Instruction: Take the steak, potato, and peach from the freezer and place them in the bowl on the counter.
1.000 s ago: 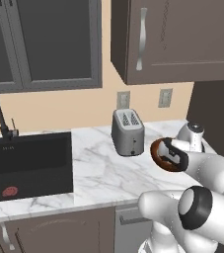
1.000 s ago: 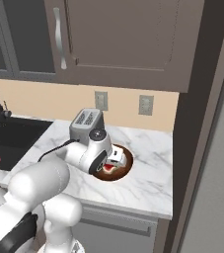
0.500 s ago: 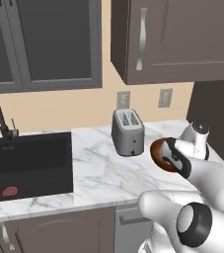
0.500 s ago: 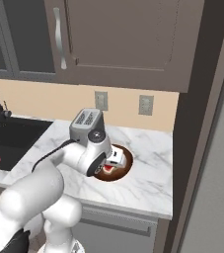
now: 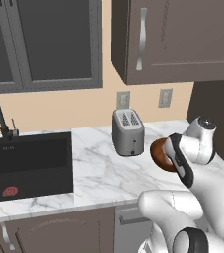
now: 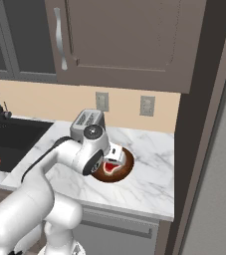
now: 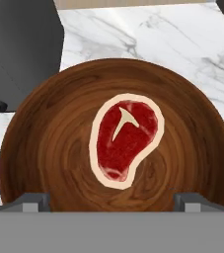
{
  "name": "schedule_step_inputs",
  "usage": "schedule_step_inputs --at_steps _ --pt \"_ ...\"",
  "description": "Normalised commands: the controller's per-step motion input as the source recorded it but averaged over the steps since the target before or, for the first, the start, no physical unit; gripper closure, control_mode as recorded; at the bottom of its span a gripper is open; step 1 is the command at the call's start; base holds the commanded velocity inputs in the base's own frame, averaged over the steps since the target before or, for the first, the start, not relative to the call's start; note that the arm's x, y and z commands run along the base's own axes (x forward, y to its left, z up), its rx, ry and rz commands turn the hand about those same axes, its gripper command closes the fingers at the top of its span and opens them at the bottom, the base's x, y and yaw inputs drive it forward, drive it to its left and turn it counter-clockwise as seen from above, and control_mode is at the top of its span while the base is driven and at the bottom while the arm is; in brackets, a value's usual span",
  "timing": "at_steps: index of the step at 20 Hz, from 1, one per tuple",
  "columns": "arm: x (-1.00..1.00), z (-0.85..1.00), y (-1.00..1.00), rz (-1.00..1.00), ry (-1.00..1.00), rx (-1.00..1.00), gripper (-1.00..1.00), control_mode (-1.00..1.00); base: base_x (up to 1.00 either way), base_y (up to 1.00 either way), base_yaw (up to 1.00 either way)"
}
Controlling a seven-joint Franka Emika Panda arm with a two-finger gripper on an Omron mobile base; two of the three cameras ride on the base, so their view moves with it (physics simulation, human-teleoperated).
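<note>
Hand view: the pincer (image 7: 111, 205) hangs wide open and empty, the steak (image 7: 126, 140) lying flat just below it in the bowl (image 7: 39, 148). Risk: swinging away low could clip the rim or the toaster (image 6: 87, 123) beside it.

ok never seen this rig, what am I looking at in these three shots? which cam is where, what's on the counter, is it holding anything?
It is a simulated kitchen with a white robot arm on a base that can drive. Two pictures come from cameras on the base, behind the arm to its left and right. The third looks down from the hand itself. On the marble counter stand a grey toaster and a dark wooden bowl, beside a black sink. The steak lies flat in the bowl. The claw hangs above it with fingers wide apart, holding nothing.
</note>
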Motion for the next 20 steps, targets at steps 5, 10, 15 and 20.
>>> schedule_step_inputs --at_steps 5,10,15,20 --pt "-0.23 0.45 0.0 0.0 0.0 0.0 -1.0 -1.0 0.0 0.0 0.0" --pt "-0.34 0.26 0.05 0.0 0.0 -0.01 -1.0 -1.0 0.0 0.0 0.0" --pt "-0.4 0.34 0.21 0.0 0.0 -0.01 -1.0 -1.0 0.0 0.0 0.0" --pt "-0.38 0.38 0.3 0.0 0.0 -0.03 -1.0 -1.0 0.0 0.0 0.0"
